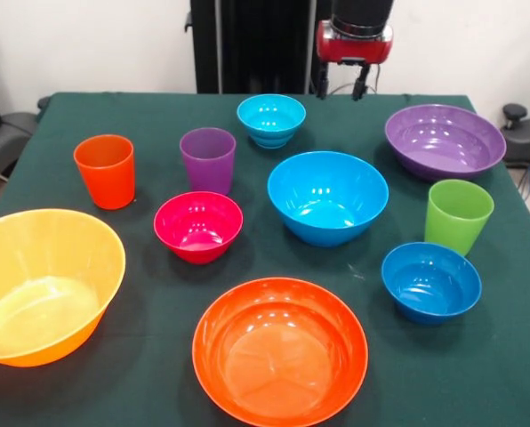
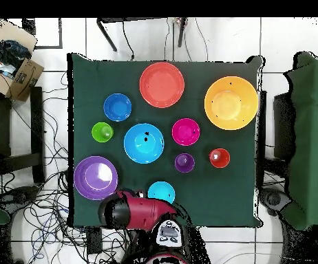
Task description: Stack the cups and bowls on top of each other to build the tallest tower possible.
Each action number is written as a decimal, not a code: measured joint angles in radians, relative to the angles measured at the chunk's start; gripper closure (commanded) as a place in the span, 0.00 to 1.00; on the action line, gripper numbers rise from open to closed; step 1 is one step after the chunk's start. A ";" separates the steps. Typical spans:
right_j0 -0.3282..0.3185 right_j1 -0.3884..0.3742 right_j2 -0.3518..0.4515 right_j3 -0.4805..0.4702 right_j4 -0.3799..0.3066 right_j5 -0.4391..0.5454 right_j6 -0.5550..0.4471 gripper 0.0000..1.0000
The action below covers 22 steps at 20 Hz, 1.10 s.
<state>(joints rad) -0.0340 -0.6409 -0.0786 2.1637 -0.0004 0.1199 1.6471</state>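
Green cloth covers the table (image 1: 158, 374), and ten bright plastic pieces stand on it, all apart from one another, all mouth up, nothing stacked.

Nearest the front edge: orange-red bowl (image 1: 280, 350), broad and shallow, about centre. To its left, the yellow-orange bowl (image 1: 43, 285), the largest, its rim reaching past the table's left edge in the front view. To the right and a little further back, the dark blue bowl (image 1: 430, 281), small.

Middle row: magenta bowl (image 1: 198, 226), small, left of centre. Sky-blue bowl (image 1: 327, 197), large, right of centre, glossy with light spots inside. Lime green cup (image 1: 458, 216) stands upright just behind the dark blue bowl, near it but not touching.

Further back: orange cup (image 1: 105, 171) on the left, upright. Purple cup (image 1: 207, 160) upright, behind the magenta bowl. Purple bowl (image 1: 445, 140), large, at the right, near the far corner. Cyan bowl (image 1: 271, 120), small, furthest back, near the far edge.

Gripper (image 1: 340, 89) hangs above the far edge, between the cyan bowl and the purple bowl, clear of both. Two short dark fingers (image 1: 359, 90) point down with a gap between them; nothing held. Red housing above them. Overhead view shows the red arm head (image 2: 131, 210) at the table edge beside the cyan bowl.

No brand, label or writing legible on any cup or bowl. Cardboard boxes (image 2: 20, 72) sit off the table in the overhead view; any print on them is too small to read. Cables (image 2: 41, 206) trail on the tiled floor.
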 measured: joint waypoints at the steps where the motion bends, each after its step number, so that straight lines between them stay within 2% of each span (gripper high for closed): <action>1: 0.000 0.005 -0.003 -0.002 -0.002 0.000 0.000 0.00; 10: -0.001 0.075 -0.034 -0.026 -0.022 -0.003 0.000 0.00; 22: -0.018 0.121 -0.034 -0.032 -0.028 -0.032 0.000 0.00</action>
<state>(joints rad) -0.0519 -0.5197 -0.1127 2.1318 -0.0281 0.0877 1.6471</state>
